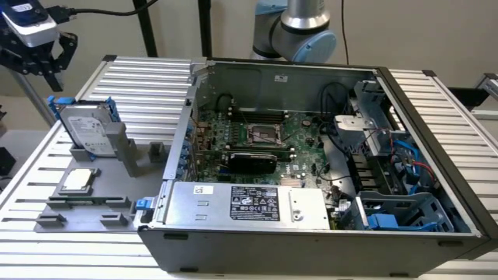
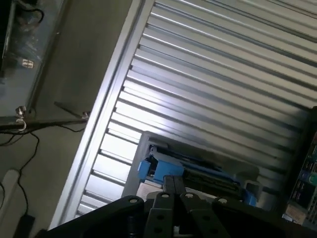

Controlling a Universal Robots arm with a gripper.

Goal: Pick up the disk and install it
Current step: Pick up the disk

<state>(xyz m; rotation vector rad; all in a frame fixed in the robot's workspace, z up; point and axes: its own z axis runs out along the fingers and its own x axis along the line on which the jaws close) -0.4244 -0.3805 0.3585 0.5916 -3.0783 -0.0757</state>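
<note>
The disk point(image 1: 88, 132), a silver-grey drive with a white label in a bright blue frame, stands on edge in a grey holder point(image 1: 125, 153) at the exterior view's left. My gripper point(image 1: 49, 81) hangs above and slightly beyond it, clear of it. In the wrist view the disk point(image 2: 198, 170) lies just past my gripper point(image 2: 174, 186), whose fingers sit together, shut on nothing.
An open computer case point(image 1: 311, 234) takes up the middle and right, with a motherboard point(image 1: 260, 143) inside and blue bay brackets point(image 1: 388, 221) at its near right corner. A small square silver chip point(image 1: 78, 180) rests on the grey fixture plate point(image 1: 116, 192). The slatted metal table point(image 1: 148, 76) surrounds them.
</note>
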